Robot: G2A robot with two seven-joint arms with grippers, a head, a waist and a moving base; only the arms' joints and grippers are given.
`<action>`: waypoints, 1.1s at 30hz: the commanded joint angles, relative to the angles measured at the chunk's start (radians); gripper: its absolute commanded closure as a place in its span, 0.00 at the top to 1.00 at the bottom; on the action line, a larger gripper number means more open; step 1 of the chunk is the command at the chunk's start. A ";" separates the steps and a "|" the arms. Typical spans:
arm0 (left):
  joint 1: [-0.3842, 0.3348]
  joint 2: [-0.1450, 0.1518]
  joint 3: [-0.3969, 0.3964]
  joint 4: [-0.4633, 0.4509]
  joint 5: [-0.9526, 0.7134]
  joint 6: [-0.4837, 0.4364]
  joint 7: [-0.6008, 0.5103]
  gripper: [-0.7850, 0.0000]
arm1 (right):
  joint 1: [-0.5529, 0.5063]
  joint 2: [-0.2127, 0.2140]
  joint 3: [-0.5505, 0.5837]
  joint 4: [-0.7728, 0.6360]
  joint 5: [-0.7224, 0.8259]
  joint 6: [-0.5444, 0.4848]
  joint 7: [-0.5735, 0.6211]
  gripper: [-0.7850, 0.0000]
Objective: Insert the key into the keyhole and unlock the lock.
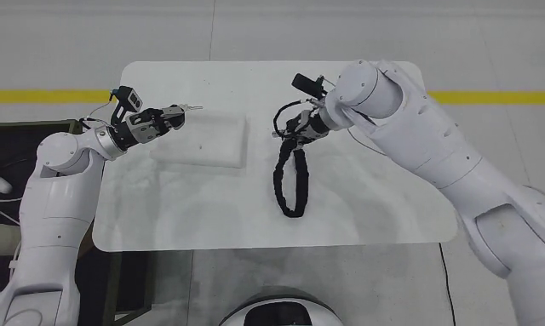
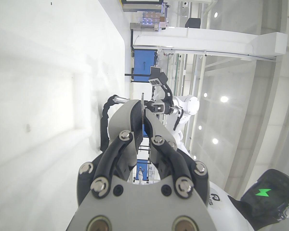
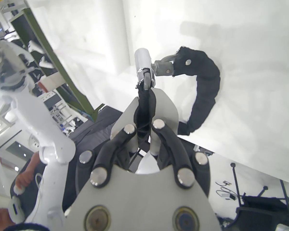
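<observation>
the left gripper [image 1: 176,115] is closed down to a thin slit on the key [image 2: 142,102]. the key is pinched flat between the pads, and its blade is left sticking out past the fingertips. the right gripper [image 3: 145,96] is likewise closed tight, clamped on the black-sleeved end of the chain [image 3: 204,85] just behind the lock [image 3: 142,60].

the lock, a short silver cylinder, is held just beyond the right fingertips. a metal link is fixed to its side and joined to the other end of the chain. the chain is wrapped in a black fabric sleeve and bent into a long loop. from the right gripper the loop is trailed back toward the robot and held above the table [image 1: 383,198].

the key is thin and metallic, seen edge-on from the left wrist. it is pointed toward the right gripper and the lock, well apart from both and not yet in the keyhole. a white pad [image 1: 209,139] is laid on the table just ahead of the left gripper, between the two grippers.
</observation>
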 commanded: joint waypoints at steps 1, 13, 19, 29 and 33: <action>0.000 0.000 0.000 0.000 0.000 0.000 0.000 0.00 | -0.030 0.059 0.054 -0.052 -0.026 -0.064 -0.020 0.00; 0.000 0.000 0.000 0.000 0.000 0.000 0.000 0.00 | -0.084 0.093 0.076 -0.108 -0.095 -0.135 -0.061 0.00; 0.000 0.000 0.000 0.000 0.000 0.000 0.000 0.00 | -0.149 0.113 0.190 -0.228 -0.252 -0.292 -0.217 0.00; 0.000 0.000 0.000 0.000 0.000 0.000 0.000 0.00 | -0.149 0.113 0.190 -0.228 -0.252 -0.292 -0.217 0.00; 0.000 0.000 0.000 0.000 0.000 0.000 0.000 0.00 | -0.149 0.113 0.190 -0.228 -0.252 -0.292 -0.217 0.00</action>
